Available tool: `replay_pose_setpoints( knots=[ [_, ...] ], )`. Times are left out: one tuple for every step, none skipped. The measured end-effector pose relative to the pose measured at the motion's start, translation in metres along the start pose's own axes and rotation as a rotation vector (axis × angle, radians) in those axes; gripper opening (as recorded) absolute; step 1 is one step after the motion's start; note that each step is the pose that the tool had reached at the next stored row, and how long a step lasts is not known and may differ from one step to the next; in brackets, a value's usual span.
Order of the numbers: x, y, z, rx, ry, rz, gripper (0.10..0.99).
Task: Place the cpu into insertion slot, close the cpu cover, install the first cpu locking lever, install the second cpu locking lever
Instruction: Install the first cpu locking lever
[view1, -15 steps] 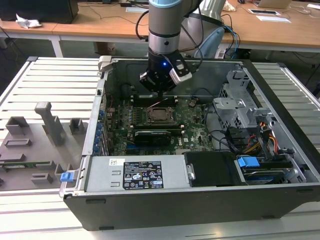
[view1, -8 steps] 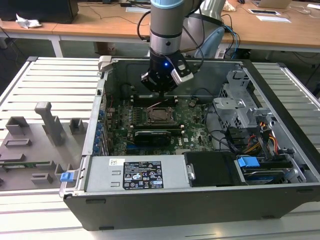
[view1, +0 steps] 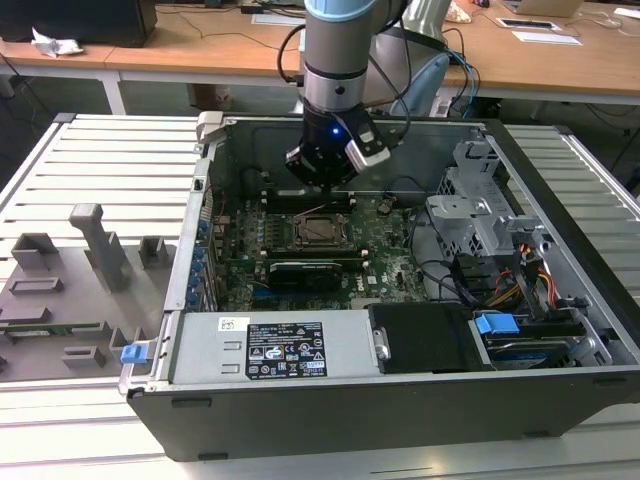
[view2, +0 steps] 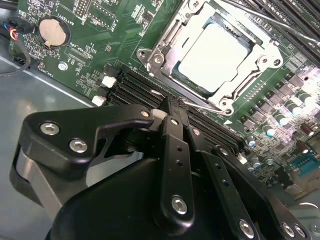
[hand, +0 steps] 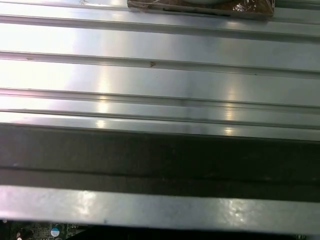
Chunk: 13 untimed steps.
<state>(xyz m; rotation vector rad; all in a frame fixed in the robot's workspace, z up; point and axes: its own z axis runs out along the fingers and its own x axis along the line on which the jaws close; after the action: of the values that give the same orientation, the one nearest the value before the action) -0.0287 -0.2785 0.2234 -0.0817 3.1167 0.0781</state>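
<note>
1. Tool (view2: 172, 107): we are seeing its black fingers pressed together with nothing between them, tips hanging just above the motherboard (view2: 90, 50) beside the socket's corner. In the exterior view the tool (view1: 325, 180) is hovering over the open computer case (view1: 300, 400), which is standing on the ribbed metal counter (view1: 100, 170).

2. Cpu (view2: 214, 52): we are finding it lying flat inside the insertion slot (view2: 165, 42), silver-grey top facing up. In the exterior view it is showing as a small square (view1: 322, 229) at the board's middle.

3. Cpu cover (view2: 245, 75): we are reading the metal frame as lying down around the chip, its window leaving the chip's top exposed. Whether it is fully seated we cannot tell.

4. Locking lever (view2: 200, 104): we are seeing a thin wire rod running along the socket edge nearest the tool's tips; whether it is latched we cannot tell.

5. Handling, as we are judging it: the chip is light, stiff and fragile, best taken by its edges; the cover is thin, stiff sheet metal; the lever is springy, slippery wire, best pushed near its free end.
</note>
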Motion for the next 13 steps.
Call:
replay_pose_setpoints(
  knots=[
    [-0.0003, 0.0000, 0.0006, 0.000, 0.0000, 0.000, 0.106],
    [-0.0009, -0.0001, 0.0014, 0.001, 0.0000, 0.000, 0.106],
    [-0.0009, -0.0001, 0.0022, 0.001, 0.0000, 0.000, 0.106],
    [-0.0010, -0.0002, 0.0033, 0.001, 0.0001, 0.000, 0.106],
    [-0.0011, -0.0002, 0.0045, 0.002, 0.0001, 0.000, 0.106],
    [-0.0014, -0.0003, 0.0059, 0.002, 0.0001, 0.000, 0.106],
    [-0.0017, -0.0003, 0.0068, 0.002, 0.0001, 0.000, 0.106],
    [-0.0025, -0.0002, 0.0085, 0.003, 0.0002, 0.000, 0.106],
    [-0.0028, -0.0003, 0.0095, 0.005, 0.0002, 0.000, 0.106],
    [-0.0032, -0.0003, 0.0105, 0.007, 0.0005, 0.000, 0.106],
    [-0.0036, -0.0003, 0.0110, 0.009, 0.0005, 0.000, 0.106],
    [-0.0039, -0.0003, 0.0116, 0.010, 0.0006, 0.000, 0.106],
    [-0.0042, -0.0003, 0.0125, 0.010, 0.0006, 0.000, 0.106]
  ],
)
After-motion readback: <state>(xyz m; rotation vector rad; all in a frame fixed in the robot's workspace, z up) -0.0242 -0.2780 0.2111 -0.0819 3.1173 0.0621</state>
